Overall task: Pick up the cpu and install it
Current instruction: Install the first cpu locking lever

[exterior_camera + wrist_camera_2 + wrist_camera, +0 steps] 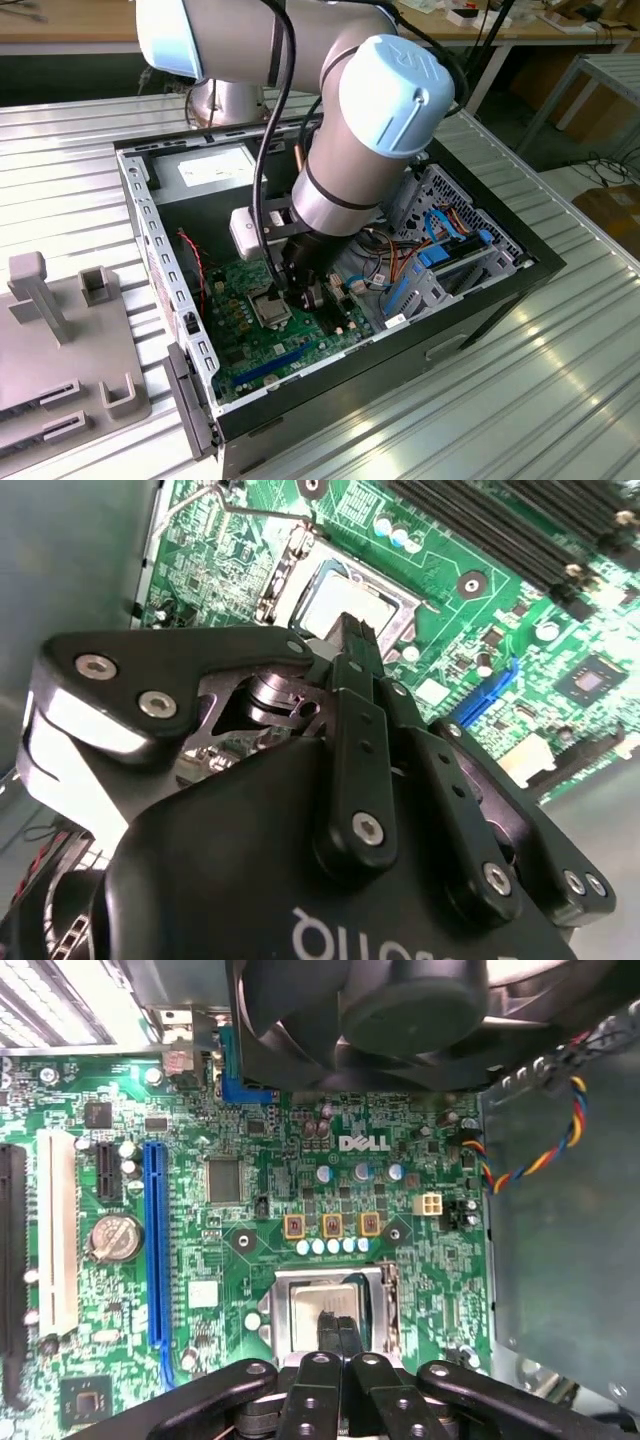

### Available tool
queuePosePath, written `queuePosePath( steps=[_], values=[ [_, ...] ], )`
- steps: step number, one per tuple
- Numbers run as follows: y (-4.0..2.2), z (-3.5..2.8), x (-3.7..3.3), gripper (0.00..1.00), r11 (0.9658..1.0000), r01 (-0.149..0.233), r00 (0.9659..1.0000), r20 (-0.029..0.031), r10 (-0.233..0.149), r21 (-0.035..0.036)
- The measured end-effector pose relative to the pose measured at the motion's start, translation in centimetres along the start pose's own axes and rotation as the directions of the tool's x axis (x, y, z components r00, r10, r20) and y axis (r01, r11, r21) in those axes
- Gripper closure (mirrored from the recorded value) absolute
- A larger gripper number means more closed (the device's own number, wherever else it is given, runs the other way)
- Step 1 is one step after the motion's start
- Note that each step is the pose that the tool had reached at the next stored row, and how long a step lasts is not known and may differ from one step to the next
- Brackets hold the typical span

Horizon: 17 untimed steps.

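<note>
Directly over cpu (318,1305), pincer (338,1332) fingertips together, green motherboard (250,1210)

- A white logo (363,1143) was printed on the green motherboard (260,1290) in the first wrist view, between the fan and the socket. It was a maker's wordmark.
- White lettering (380,942) stood on the black body of the gripper (355,630) in the second wrist view. It was upside down and cut off by the frame edge, so only parts of the letters showed.
- A pale label (215,172) lay on the metal box at the far end of the computer case (480,300) in the exterior view; its print was too small to read.
- The coin cell (115,1237) and the square chip (223,1180) on the board carried fine markings that could not be read.
</note>
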<state>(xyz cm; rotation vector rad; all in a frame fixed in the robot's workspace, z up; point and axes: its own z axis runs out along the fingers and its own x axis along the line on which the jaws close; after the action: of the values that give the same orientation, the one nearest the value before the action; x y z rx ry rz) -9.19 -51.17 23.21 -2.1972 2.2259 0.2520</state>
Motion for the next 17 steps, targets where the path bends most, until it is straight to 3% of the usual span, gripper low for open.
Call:
queuePosePath(
  steps=[9,13,17],
  values=[
    [-1.09,-1.36,-0.39,0.89,1.0000,0.000,1.0000,0.0001,0.000,0.0000],
    [-1.79,-1.88,-1.05,0.89,1.0000,0.000,1.0000,0.0000,0.000,0.0000],
    [-2.31,-1.95,-1.86,0.89,1.0000,-0.001,1.0000,0.0000,0.001,0.0001]
  ],
)
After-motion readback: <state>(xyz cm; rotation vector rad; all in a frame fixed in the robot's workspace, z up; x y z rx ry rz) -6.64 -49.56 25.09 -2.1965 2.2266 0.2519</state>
